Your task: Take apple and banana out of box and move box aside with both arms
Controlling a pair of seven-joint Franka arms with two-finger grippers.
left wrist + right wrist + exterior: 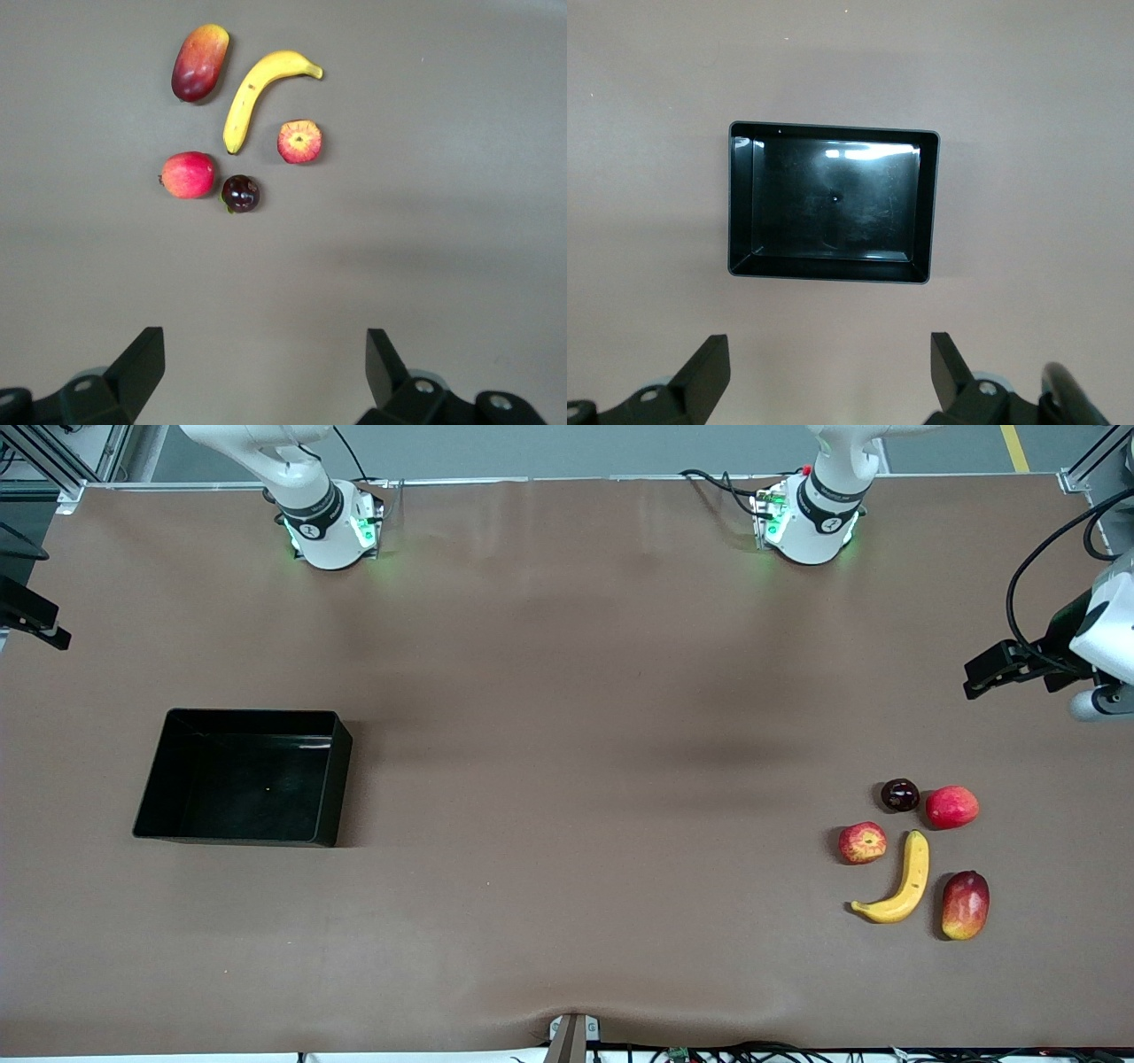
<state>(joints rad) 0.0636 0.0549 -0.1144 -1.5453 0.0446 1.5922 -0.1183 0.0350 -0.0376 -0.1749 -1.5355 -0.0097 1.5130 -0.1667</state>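
The yellow banana (905, 878) (257, 92) and the streaked red apple (862, 842) (299, 142) lie side by side on the brown table near the left arm's end. The empty black box (324, 806) (922, 212) sits toward the right arm's end. My left gripper (977, 677) (263, 354) hangs open and empty high over the table edge at the left arm's end, apart from the fruits. At the right arm's end my right gripper (46, 627) (830, 354) is also raised, open and empty, looking down on the box.
Around the banana lie a red-yellow mango (965, 904) (199, 62), a pink-red round fruit (952, 807) (188, 174) and a small dark round fruit (900, 794) (240, 192). Both arm bases (328, 522) (808, 522) stand along the table's back edge.
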